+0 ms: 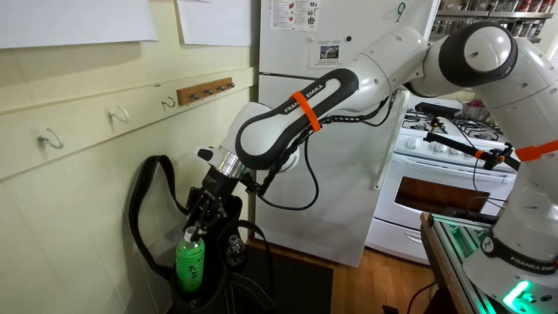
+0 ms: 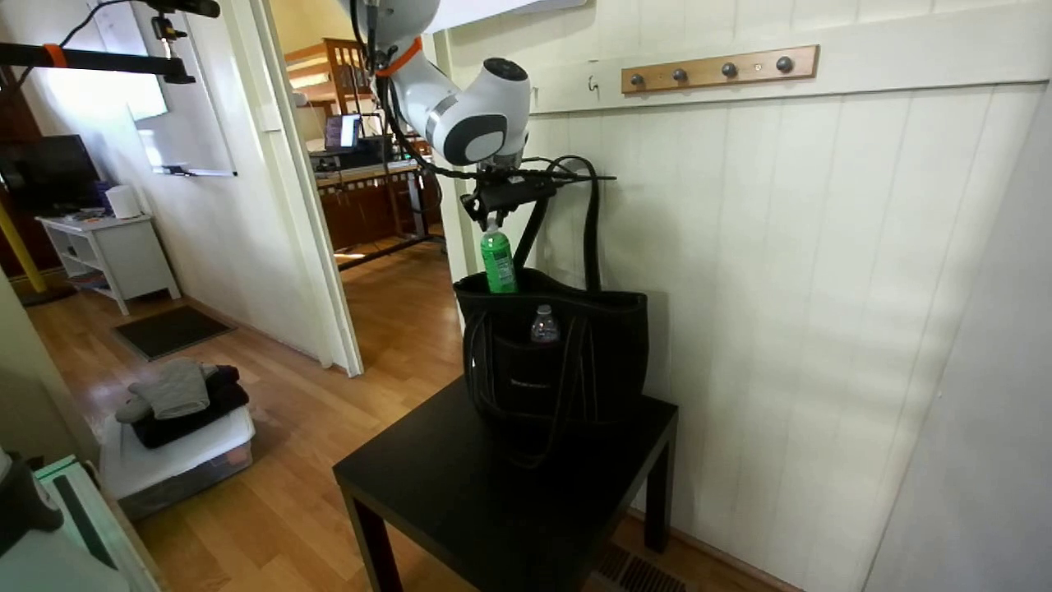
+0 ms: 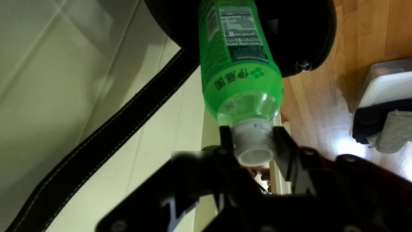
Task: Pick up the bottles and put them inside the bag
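Note:
The bright green bottle (image 1: 190, 266) hangs nearly upright from my gripper (image 1: 194, 232). My gripper also shows in an exterior view (image 2: 491, 220) and in the wrist view (image 3: 253, 138), its fingers shut on the bottle's white top. The green bottle also shows in an exterior view (image 2: 499, 261) and the wrist view (image 3: 239, 64). Its lower end is at the mouth of the black bag (image 2: 612, 362), partly behind the rim. The bag stands upright, its strap loop (image 1: 138, 209) raised against the wall. A clear bottle (image 2: 544, 326) sits in the bag's outer pocket, its lower part hidden.
The bag stands on a small black table (image 2: 493, 510) beside the panelled wall (image 2: 789, 247). A wooden hook rail (image 2: 723, 70) is fixed above. A white fridge (image 1: 314, 174) stands behind the bag. A storage box with clothes (image 2: 185, 444) lies on the floor.

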You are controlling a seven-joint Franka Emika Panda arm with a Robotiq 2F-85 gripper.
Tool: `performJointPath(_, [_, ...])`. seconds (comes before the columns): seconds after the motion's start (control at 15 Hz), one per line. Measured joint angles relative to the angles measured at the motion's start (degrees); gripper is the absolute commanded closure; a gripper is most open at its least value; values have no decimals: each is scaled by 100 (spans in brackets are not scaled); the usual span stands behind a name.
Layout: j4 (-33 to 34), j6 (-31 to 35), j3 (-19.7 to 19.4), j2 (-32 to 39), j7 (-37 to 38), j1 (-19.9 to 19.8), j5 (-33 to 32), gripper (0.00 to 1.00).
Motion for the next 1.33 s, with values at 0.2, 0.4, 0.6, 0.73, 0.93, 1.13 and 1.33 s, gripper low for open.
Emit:
performJointPath(0.2, [267, -312, -38, 273, -1, 61, -10, 38])
performJointPath(0.4, [511, -550, -122, 509, -1, 145, -10, 16])
performJointPath(0.6, [625, -602, -197, 589, 2, 214, -10, 0])
performJointPath(0.73, [649, -602, -232, 587, 12, 256, -10, 0])
performJointPath(0.93, [645, -656, -284, 560, 251, 310, -10, 0])
performJointPath(1.13, [594, -913, -702, 398, 1010, 542, -65, 0])
performJointPath(1.33, [426, -1127, -1214, 140, 1899, 796, -222, 0])
